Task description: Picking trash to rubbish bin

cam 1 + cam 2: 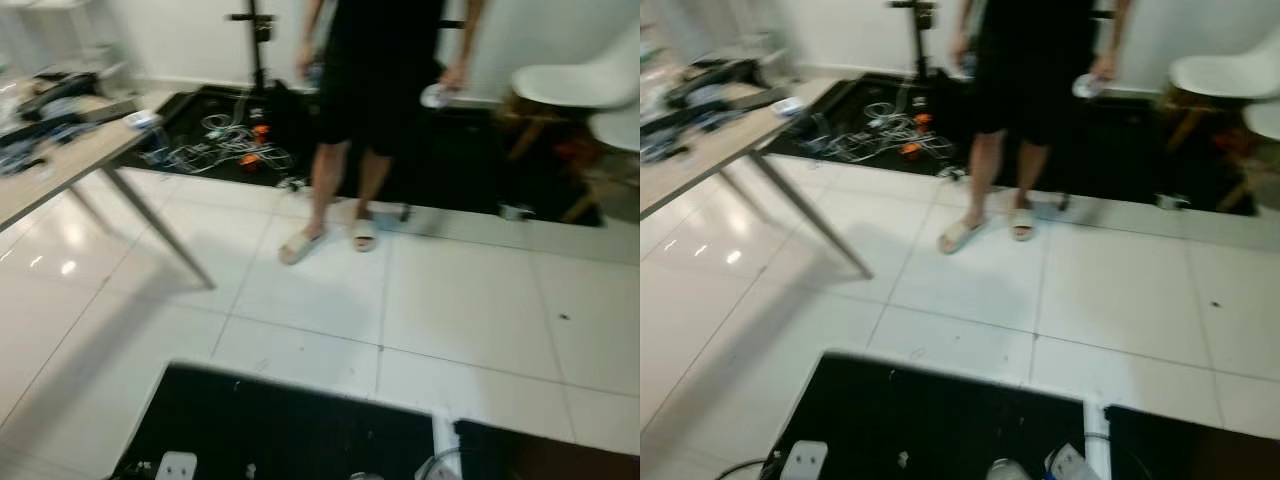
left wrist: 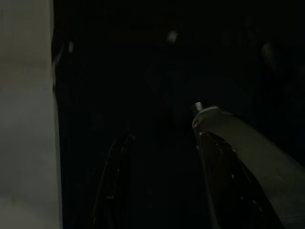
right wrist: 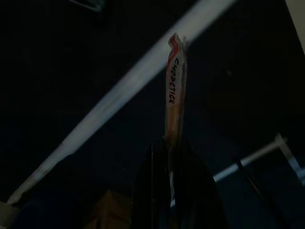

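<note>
In the right wrist view, my right gripper (image 3: pixel 169 143) is shut on a long paper chopstick wrapper (image 3: pixel 174 90), white with red and orange print, which sticks out past the fingertips. Below it are dark mats and a pale strip of floor (image 3: pixel 119 95). The left wrist view is very dark. My left gripper (image 2: pixel 162 157) hangs over dark ground with its two fingers (image 2: pixel 224 162) apart and nothing between them.
A person in black (image 1: pixel 375 90) stands ahead on the white tiles (image 1: pixel 450 300), holding a small pale object (image 1: pixel 437 95). A wooden table (image 1: pixel 60 165) with clutter stands at the left, white chairs (image 1: pixel 580 85) at the right. Cables (image 1: pixel 230 150) lie on a far black mat; another black mat (image 1: pixel 290 430) is at my feet.
</note>
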